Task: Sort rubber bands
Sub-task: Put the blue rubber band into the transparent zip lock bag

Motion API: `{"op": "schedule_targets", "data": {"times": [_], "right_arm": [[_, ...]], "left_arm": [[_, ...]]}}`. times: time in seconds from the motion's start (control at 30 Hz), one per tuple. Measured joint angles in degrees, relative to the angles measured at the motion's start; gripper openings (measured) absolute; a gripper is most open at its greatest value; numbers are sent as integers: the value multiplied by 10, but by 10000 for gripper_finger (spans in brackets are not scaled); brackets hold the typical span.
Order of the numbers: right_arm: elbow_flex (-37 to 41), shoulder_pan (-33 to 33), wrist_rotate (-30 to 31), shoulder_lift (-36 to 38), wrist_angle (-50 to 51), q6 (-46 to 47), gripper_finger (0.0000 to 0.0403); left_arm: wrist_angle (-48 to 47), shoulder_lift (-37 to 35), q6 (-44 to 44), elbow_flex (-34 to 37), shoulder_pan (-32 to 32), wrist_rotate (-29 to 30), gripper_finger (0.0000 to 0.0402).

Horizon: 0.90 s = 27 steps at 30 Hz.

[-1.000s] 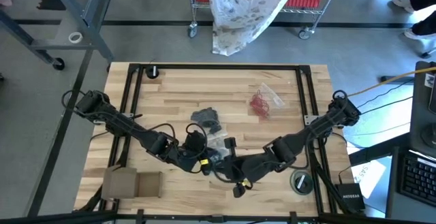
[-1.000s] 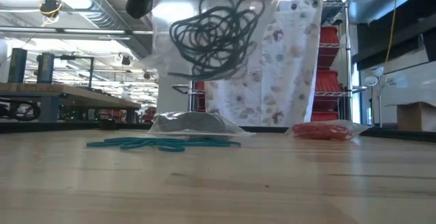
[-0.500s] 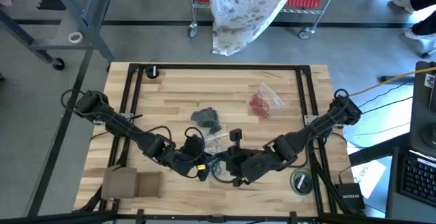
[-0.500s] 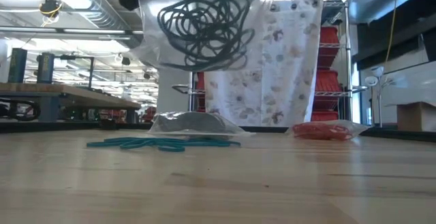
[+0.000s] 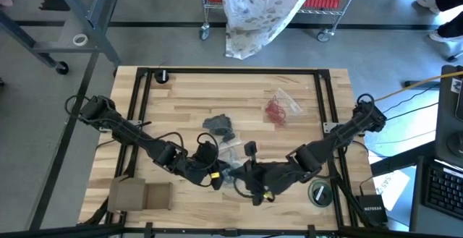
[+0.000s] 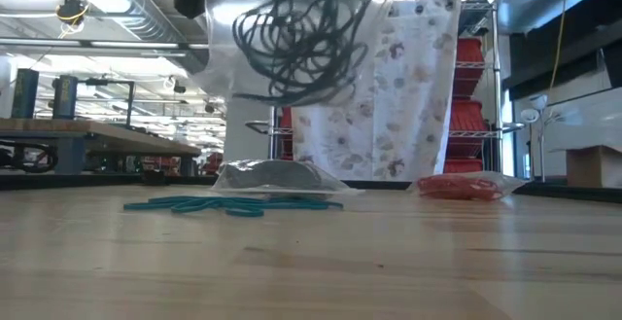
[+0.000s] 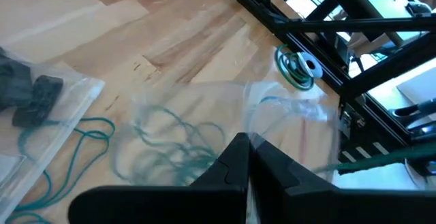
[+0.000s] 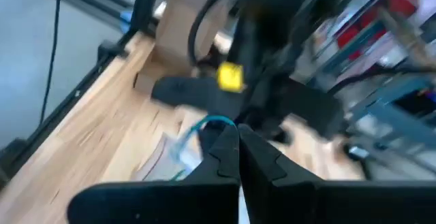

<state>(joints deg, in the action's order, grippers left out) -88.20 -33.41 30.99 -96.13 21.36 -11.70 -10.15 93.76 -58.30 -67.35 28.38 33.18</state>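
Both claws meet near the table's front edge: our left gripper (image 7: pixel 248 157) is pinched shut on a clear bag (image 7: pixel 286 112) and our right gripper on a teal rubber band, presumably to take the teal rubber bands (image 7: pixel 170 146) just ahead. What dangles above, dark loops (image 6: pixel 301 43), stays blurred; its holder is cut off.
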Motion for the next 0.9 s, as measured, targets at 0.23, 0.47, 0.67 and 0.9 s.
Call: {"op": "schedule_targets", "data": {"times": [0.23, 0.47, 0.67, 0.9], "right_arm": [[0, 1, 9, 8, -8, -41, 0], [0, 1, 30, 8, -23, -82, 0], [0, 0, 21, 5, 11, -66, 0], [26, 0, -19, -6, 41, -14, 0]], "left_arm": [[1, 0, -5, 0, 0, 0, 0], [1, 0, -10, 0, 0, 0, 0], [9, 0, -10, 0, 0, 0, 0], [54, 0, 7, 0, 0, -13, 0]]}}
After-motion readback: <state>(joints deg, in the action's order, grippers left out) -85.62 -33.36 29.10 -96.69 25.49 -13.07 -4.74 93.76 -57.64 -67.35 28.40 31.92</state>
